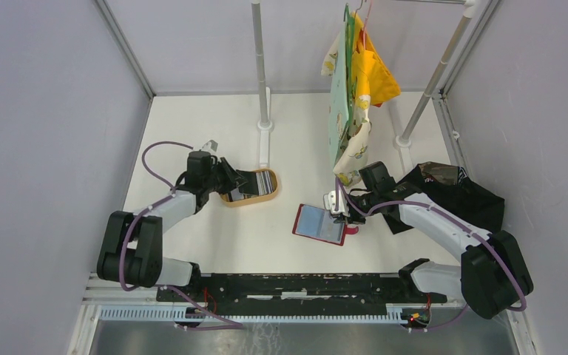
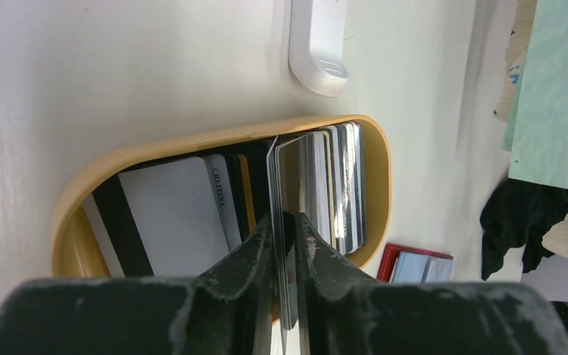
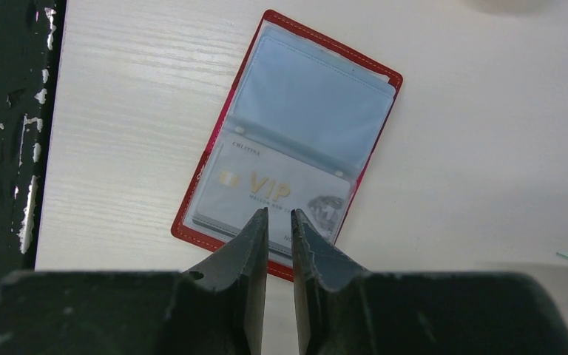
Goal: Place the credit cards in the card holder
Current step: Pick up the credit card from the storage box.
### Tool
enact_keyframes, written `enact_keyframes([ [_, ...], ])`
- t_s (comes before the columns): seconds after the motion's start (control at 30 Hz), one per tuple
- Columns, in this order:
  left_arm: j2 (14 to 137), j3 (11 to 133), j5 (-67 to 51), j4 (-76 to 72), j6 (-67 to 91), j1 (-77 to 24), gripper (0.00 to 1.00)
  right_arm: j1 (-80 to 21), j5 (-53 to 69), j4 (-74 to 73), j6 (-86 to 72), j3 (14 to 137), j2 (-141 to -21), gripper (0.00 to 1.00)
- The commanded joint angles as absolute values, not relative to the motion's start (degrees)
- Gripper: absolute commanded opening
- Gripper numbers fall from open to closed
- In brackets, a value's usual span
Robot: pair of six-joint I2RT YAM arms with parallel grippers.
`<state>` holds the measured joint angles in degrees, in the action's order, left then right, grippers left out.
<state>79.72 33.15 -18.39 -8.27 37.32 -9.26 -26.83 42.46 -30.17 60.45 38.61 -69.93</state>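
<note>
From my station, the left gripper (image 2: 285,222) is down in the tan oval tray (image 2: 192,140), which sits on the white worktop (image 1: 192,126) ahead of the left arm. The credit cards (image 2: 340,185) stand packed on edge at one end of the tray, silvery and dark. At the other end a white card (image 2: 177,214) with a black stripe lies flatter, and the card next to it reads "CHLITINA" along its edge. The left jaws sit narrowly apart on either side of one upright card (image 2: 285,177). I cannot tell whether they are pinching it or only flanking it.

The red card holder (image 3: 318,89) lies open and flat on the worktop, well apart from the tray, grey-blue clear sleeves facing up. One sleeve already holds a VIP card (image 3: 274,185), with "VIP" in gold and "CHLITINA" small at a corner (the line under "VIP" is too fine to read). The right gripper (image 3: 278,216) hovers at the holder's edge beside that card, its jaws a slit apart with nothing between them.
</note>
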Motion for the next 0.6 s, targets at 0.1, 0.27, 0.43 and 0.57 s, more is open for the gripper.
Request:
enact_keyframes([
  [0.1, 74.8, 32.4, -17.7, -7.3, 38.6, -7.9, 0.22, -26.7, 44.2, -30.4, 61.4, 40.7, -69.9, 0.23],
  [0.27, 74.4, 32.5, -16.4, -6.1, 38.4, -7.8, 0.21, -26.7, 44.2, -30.4, 61.4, 40.7, -69.9, 0.23],
  [0.43, 74.1, 32.9, -13.8, -3.7, 37.8, -7.7, 0.09, -26.7, 44.3, -30.4, 61.4, 40.7, -69.9, 0.23],
  [0.57, 72.7, 33.6, -9.8, -0.5, 37.2, -7.8, 0.02, -26.7, 44.3, -30.4, 61.4, 40.7, -70.0, 0.23],
])
